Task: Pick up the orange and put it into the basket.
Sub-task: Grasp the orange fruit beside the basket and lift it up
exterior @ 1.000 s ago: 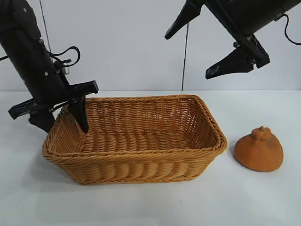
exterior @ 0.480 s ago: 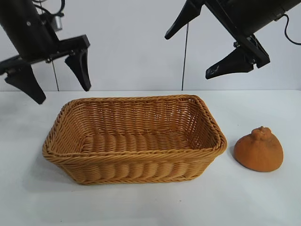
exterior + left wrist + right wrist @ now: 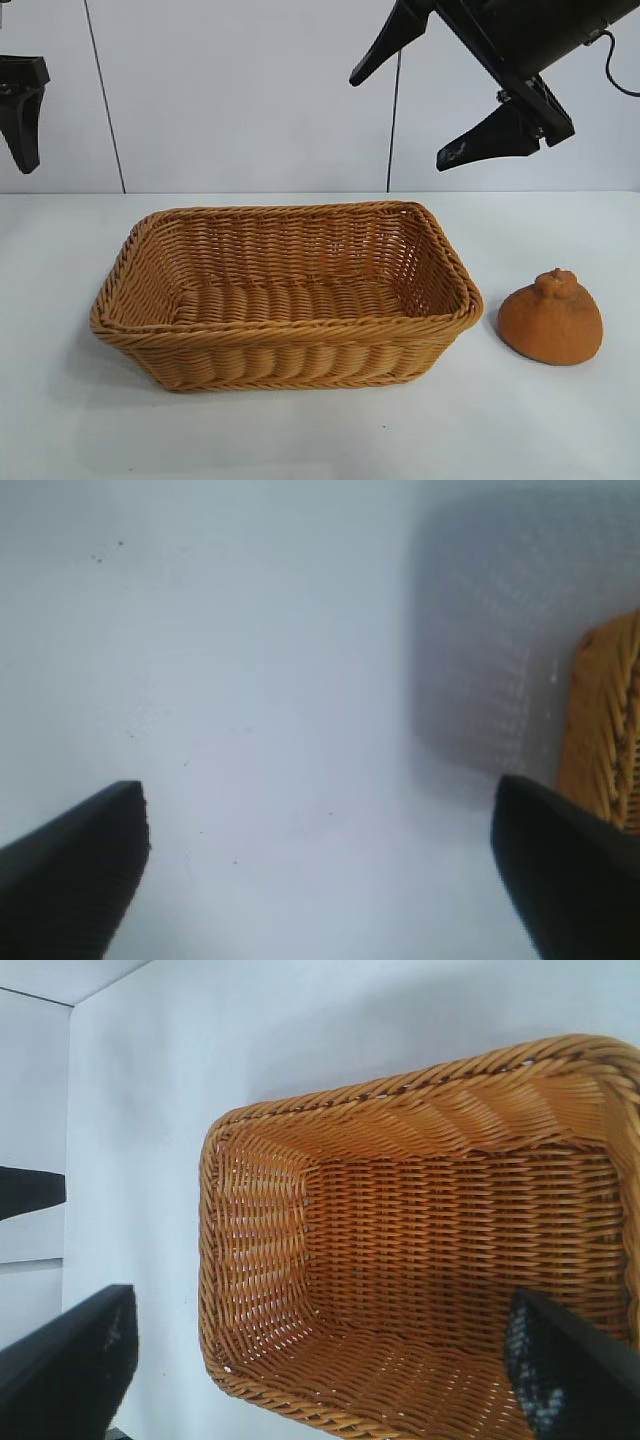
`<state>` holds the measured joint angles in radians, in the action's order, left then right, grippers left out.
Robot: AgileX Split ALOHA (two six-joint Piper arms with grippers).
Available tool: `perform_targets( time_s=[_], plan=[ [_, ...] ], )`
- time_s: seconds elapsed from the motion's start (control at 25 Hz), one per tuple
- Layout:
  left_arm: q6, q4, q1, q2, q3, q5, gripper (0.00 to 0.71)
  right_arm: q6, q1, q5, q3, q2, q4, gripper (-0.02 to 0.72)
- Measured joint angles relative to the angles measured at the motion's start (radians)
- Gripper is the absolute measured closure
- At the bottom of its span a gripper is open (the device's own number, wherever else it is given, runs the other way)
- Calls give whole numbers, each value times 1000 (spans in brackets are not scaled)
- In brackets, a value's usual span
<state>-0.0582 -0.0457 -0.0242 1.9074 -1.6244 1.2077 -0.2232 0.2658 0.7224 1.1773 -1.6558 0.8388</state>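
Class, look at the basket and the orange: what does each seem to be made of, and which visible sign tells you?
The basket looks like tan woven wicker, possibly a plastic imitation: interlaced strands, braided rim, slight sheen. The orange has matte, rough, dull-orange skin with a knobby top; real peel or a model cannot be told.

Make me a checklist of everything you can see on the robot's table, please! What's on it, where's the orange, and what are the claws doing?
Surface: white table, a few tiny dark specks.
Job's things: orange sits on the table just right of the basket, apart from it, knob up. The basket has nothing in it.
Clutter: nothing seen.
Grippers: right gripper open, raised above the basket's right end, holding nothing. Left gripper open, raised at the exterior view's far left edge, over bare table beside the basket, holding nothing.
Cables: one black cable on the right arm.
Surroundings: plain pale wall panels with dark vertical seams.
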Motion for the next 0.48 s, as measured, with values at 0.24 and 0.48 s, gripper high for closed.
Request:
perform_targets(
  time_s=[0.24,0.48],
  plan=[
    [5,0,0,-70,32,4,59,0,0,2,0,0,-9,20],
    [25,-3,-8,-259,219,4,68,0,0,7,0,0,-24,20]
  ],
)
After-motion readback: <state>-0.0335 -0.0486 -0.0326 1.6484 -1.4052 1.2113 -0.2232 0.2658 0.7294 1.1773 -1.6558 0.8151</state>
